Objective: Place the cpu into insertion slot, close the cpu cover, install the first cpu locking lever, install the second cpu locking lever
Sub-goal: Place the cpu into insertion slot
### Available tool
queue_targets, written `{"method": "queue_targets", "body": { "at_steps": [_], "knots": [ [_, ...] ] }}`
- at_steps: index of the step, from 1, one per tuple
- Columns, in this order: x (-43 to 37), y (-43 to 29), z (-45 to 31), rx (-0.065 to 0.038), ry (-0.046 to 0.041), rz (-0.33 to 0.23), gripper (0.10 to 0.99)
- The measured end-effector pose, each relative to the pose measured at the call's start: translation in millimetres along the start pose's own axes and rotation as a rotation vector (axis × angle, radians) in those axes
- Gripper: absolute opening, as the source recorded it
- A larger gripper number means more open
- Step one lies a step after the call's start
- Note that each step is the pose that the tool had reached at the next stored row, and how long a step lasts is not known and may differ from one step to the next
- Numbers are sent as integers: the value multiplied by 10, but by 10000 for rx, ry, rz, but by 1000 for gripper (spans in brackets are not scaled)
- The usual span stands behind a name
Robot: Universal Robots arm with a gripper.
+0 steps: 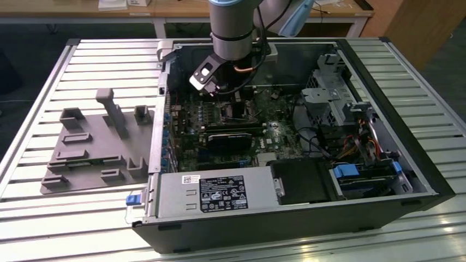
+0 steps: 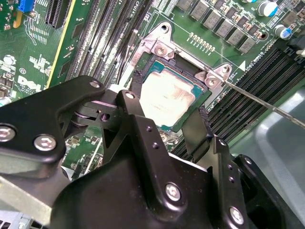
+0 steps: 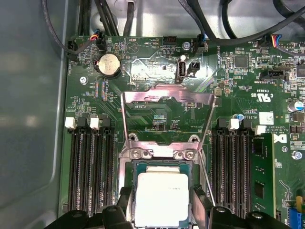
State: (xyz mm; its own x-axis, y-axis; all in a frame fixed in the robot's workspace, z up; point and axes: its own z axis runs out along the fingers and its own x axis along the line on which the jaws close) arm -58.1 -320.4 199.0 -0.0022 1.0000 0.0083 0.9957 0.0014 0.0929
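The cpu (image 3: pixel 162 198) (image 2: pixel 167 98), a pale silver square, lies flat in the insertion slot (image 3: pixel 159 153) (image 2: pixel 190 71) on the green board. My gripper (image 3: pixel 162 210) (image 2: pixel 164 112) straddles it, one black finger (image 3: pixel 125 205) (image 2: pixel 129 102) beside each of two opposite edges. The cpu cover (image 3: pixel 167 95) stands swung open beyond the socket, a silvery frame with a square window. A thin locking lever (image 2: pixel 267 105) sticks out unlatched beside the socket. In the exterior view the gripper (image 1: pixel 231 101) reaches down into the open computer case.
Long black memory slots (image 3: pixel 90 171) (image 3: pixel 233 171) flank the socket on both sides. Cables (image 3: pixel 214 28) hang over the far end of the board. The case wall (image 1: pixel 163 109), drive bays (image 1: pixel 342 103) and power supply (image 1: pixel 211 194) surround the work area. A grey fixture (image 1: pixel 95 147) lies at the exterior view's left.
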Motion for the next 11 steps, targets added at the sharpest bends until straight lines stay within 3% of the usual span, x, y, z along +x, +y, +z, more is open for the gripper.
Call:
{"method": "queue_targets", "body": {
  "at_steps": [6, 11],
  "knots": [
    [0, 1, -11, 3, -6, 20, 612],
    [1, 7, -77, 0, -2, 21, 612]
  ]
}}
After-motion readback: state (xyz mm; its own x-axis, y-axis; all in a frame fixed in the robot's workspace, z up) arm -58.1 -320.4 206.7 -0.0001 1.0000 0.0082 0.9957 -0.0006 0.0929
